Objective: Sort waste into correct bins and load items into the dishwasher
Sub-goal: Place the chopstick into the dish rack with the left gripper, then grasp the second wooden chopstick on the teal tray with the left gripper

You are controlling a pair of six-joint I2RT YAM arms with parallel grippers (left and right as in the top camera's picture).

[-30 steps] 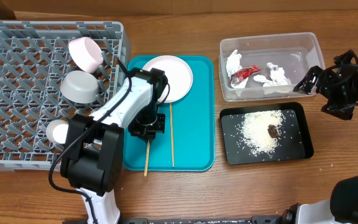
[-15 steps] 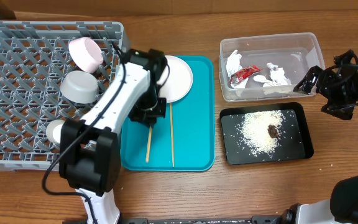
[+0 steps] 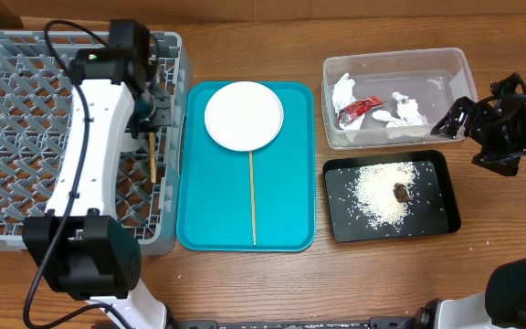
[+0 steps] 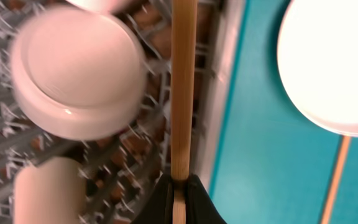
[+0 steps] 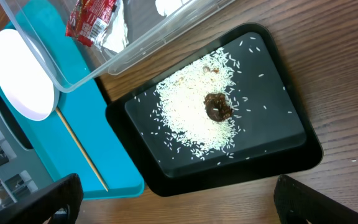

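Note:
My left gripper [image 3: 152,117] [image 4: 180,194] is shut on one wooden chopstick [image 3: 152,157] [image 4: 182,93], held over the right side of the grey dish rack [image 3: 80,38]. A round pale dish [image 4: 79,74] and a small cup [image 4: 45,193] sit in the rack beside it, hidden under my arm in the overhead view. The white plate [image 3: 243,115] [image 4: 334,62] and the second chopstick [image 3: 252,196] [image 5: 82,149] lie on the teal tray [image 3: 286,210]. My right gripper [image 3: 482,128] [image 5: 182,202] hangs open above the table, right of the bins.
The clear tub [image 3: 446,64] holds crumpled napkins [image 3: 405,111] and a red wrapper [image 3: 359,108] [image 5: 92,18]. The black tray [image 3: 441,215] [image 5: 303,155] below it holds rice [image 3: 382,190] and a brown lump [image 3: 401,191] [image 5: 218,107].
My left gripper has lifted one chopstick off the teal tray and carried it left and back, over the rack. The right arm has not moved.

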